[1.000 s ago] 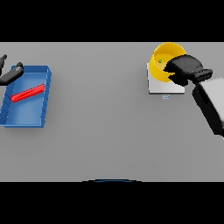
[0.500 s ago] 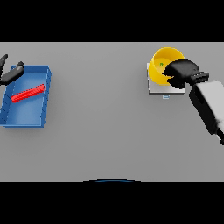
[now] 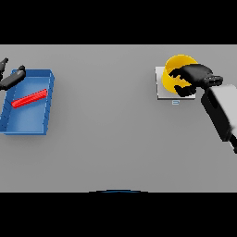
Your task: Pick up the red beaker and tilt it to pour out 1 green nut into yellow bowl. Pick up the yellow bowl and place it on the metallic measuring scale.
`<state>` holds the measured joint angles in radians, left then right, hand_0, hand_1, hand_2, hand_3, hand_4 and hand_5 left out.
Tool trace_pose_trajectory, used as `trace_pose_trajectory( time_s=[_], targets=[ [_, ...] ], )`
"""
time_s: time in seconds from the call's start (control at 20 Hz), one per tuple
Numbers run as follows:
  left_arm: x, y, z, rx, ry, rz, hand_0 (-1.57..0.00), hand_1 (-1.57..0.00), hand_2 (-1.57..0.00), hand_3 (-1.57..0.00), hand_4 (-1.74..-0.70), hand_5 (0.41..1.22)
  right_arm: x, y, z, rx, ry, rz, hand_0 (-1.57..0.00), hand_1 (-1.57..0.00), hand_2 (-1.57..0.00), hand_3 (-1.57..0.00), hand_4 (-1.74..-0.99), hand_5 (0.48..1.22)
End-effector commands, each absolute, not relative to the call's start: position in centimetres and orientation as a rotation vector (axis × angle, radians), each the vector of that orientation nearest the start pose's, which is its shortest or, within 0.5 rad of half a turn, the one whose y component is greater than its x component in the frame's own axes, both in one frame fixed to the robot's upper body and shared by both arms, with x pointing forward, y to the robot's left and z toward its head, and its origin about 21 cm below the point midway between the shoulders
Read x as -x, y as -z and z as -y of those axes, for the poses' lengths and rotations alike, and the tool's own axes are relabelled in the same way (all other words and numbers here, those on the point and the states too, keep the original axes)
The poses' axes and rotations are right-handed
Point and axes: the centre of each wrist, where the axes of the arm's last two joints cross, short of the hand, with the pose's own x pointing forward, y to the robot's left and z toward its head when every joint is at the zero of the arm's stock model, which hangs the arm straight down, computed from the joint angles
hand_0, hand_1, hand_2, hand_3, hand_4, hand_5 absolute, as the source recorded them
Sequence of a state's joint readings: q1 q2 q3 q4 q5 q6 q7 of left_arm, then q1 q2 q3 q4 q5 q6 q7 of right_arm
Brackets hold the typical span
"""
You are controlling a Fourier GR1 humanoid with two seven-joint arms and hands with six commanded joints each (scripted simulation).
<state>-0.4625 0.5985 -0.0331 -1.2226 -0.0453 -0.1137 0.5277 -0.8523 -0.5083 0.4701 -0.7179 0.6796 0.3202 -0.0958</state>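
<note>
Item: yellow bowl (image 3: 177,65), round, open-topped, deep-walled, standing upright on the metallic measuring scale (image 3: 161,84), a pale square plate with a small tab at its front edge, at the far right of the grey table (image 3: 111,139). Judged light and rigid, with a smooth wall that could slip under a loose hold; no green nut could be made out inside, the interior being partly covered. Best taken at the rim or side wall, fingers within and thumb without, as any lift by the base was barred by the scale under it. Right hand (image 3: 193,77): lay over the bowl's near-right rim, fingers curled down around the wall; it appeared to be gripping the bowl, though whether the fingers pressed firmly or only touched could not be settled from this view. Left hand (image 3: 10,78): at the far left edge, over the back corner of the blue tray (image 3: 46,109), fingers relaxed and spread, holding nothing. Red beaker (image 3: 30,98): seen as a slim red shape lying on its side, slanted across the tray floor, apart from both hands. Judged stiff and light, liable to roll; best grasped across its middle. Placement on the scale looked achieved; only release seemed to remain.
</note>
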Motion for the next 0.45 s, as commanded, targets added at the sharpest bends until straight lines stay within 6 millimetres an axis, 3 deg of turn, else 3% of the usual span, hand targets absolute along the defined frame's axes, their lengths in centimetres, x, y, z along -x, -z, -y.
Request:
trace_pose_trajectory(
  time_s=[0.0, 0.15, 0.4],
  targets=[
    [-35.29, -11.48, -34.5, -0.55, 0.432, 1.082, 0.0, 0.0, 0.0, 0.0, -0.83, 0.754, -42.51, -8.19, 25.77, 0.658, -1.578, 1.043, -0.39, -0.38, -0.3, -0.26, -1.476, 0.847],
    [-35.33, -11.52, -34.25, -0.547, 0.425, 1.099, 0.0, 0.0, 0.0, 0.0, -0.83, 0.752, -42.28, -8.07, 26.35, 0.647, -1.605, 1.034, -0.2, -0.19, -0.15, -0.13, -1.435, 0.817],
    [-35.24, -11.9, -34.27, -0.548, 0.427, 1.103, 0.0, 0.0, 0.0, 0.0, -0.83, 0.76, -42.22, -7.99, 26.2, 0.65, -1.61, 0.997, -0.06, -0.06, -0.05, -0.04, -1.39, 0.779]
  ],
)
